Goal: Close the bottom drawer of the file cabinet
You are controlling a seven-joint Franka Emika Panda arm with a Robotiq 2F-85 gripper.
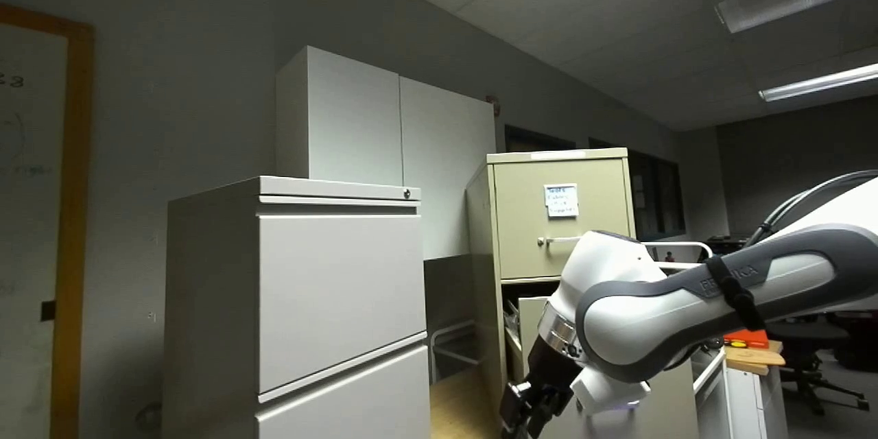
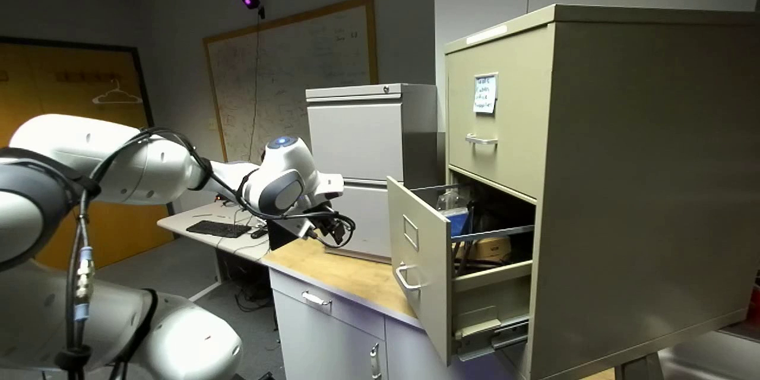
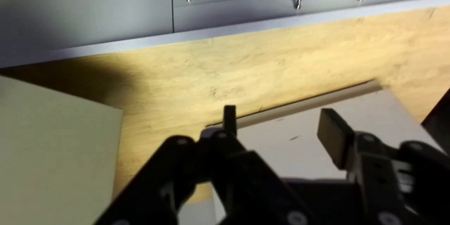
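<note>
The beige file cabinet [image 2: 641,178] stands on the counter, with its top drawer [image 2: 499,113] shut. Its bottom drawer [image 2: 418,261] is pulled out well past the frame, with a handle [image 2: 407,277] on its front. In an exterior view the arm partly covers this drawer [image 1: 669,398]. A pale panel at the left of the wrist view looks like the drawer front [image 3: 56,154]. My gripper [image 3: 281,130] is open and empty, fingers apart. In an exterior view the gripper [image 2: 339,228] hangs over the counter, in front of the drawer front and apart from it.
A light-grey cabinet [image 2: 356,142] stands beside the file cabinet on the wooden counter [image 2: 332,270]. The counter's base has white handles [image 2: 316,298]. The open drawer holds a blue item [image 2: 457,222] and other items. A desk with a keyboard [image 2: 218,228] is farther back.
</note>
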